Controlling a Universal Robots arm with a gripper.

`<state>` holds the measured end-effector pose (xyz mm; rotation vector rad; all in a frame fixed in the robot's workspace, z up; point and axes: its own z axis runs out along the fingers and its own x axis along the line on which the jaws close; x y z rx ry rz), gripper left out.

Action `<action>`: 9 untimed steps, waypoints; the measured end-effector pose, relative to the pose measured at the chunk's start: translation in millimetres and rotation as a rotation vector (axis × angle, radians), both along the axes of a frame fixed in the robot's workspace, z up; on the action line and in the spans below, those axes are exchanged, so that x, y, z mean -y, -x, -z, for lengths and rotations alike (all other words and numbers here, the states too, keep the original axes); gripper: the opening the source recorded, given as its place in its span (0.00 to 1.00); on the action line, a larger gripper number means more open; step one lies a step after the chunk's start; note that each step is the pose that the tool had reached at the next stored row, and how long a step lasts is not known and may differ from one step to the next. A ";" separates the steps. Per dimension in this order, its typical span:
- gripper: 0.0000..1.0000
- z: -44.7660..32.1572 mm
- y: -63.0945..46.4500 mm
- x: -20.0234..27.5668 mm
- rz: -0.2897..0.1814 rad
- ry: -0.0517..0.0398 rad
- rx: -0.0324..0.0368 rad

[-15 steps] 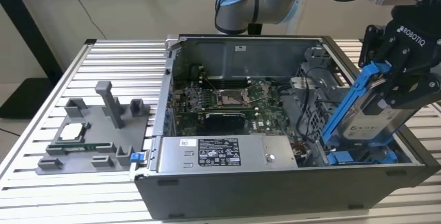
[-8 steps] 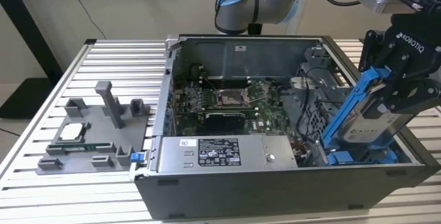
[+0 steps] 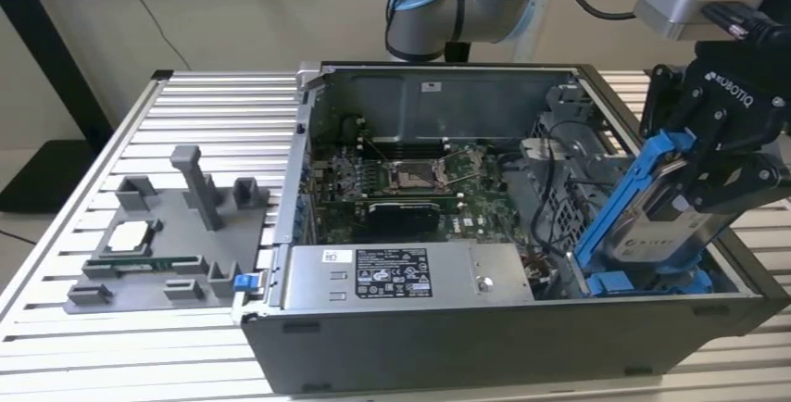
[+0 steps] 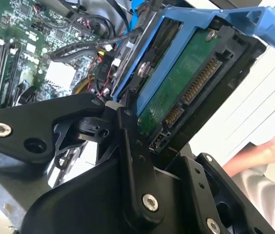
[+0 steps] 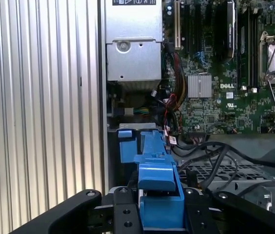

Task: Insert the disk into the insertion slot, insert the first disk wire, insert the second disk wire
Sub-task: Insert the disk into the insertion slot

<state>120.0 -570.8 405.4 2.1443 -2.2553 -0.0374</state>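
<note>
My gripper (image 3: pixel 714 184) is shut on the disk (image 3: pixel 653 228), a silver-grey drive in a bright blue carrier. It holds the disk tilted steeply over the near corner of the open computer case, at the exterior view's right. The disk's lower end is down at the insertion slot (image 3: pixel 643 283), where blue rails show. In the second wrist view the disk (image 4: pixel 181 87) shows its green board and connectors between the black fingers (image 4: pixel 127 146). In the first wrist view the carrier (image 5: pixel 159 192) sits between the fingers, with a blue tab of the slot (image 5: pixel 126 146) beyond. Black cables (image 5: pixel 215 156) lie beside the bay; I cannot tell which are the disk wires.
The grey power-supply box (image 3: pixel 408 274) and the motherboard (image 3: pixel 408 180) take up the case's near and middle parts. A perforated cage (image 3: pixel 566 200) stands beside the slot. A grey fixture plate (image 3: pixel 161 235) with parts lies on the ribbed table. A person's arm (image 4: pixel 269 148) is in the background.
</note>
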 end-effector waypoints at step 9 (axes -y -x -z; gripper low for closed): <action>0.00 10.2 0.8 -4.3 0.000 -0.0009 0.0000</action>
